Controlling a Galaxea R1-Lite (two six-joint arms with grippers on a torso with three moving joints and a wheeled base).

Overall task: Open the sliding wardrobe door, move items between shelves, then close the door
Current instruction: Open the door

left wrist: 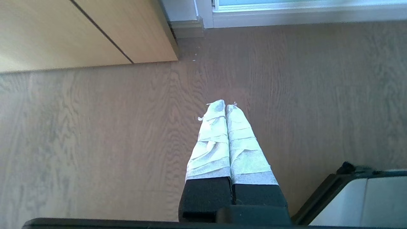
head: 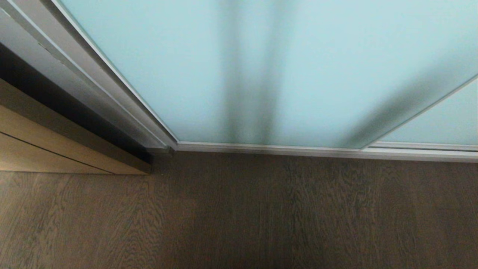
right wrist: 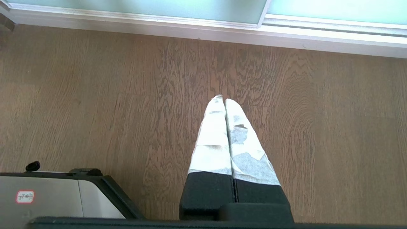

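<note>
The sliding wardrobe door stands closed straight ahead, its frame meeting the wood floor, with a tan wooden panel to its left. The left gripper and right gripper hang over the floor, both clenched and empty; dark bands behind the frosted glass are perhaps hanging clothes

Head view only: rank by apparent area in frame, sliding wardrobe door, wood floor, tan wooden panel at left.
1. sliding wardrobe door and wood floor: each fills close to half the frame, too alike to rank, and the floor lies nearer the camera.
2. tan wooden panel: clearly smallest, a wedge at the left edge.
</note>
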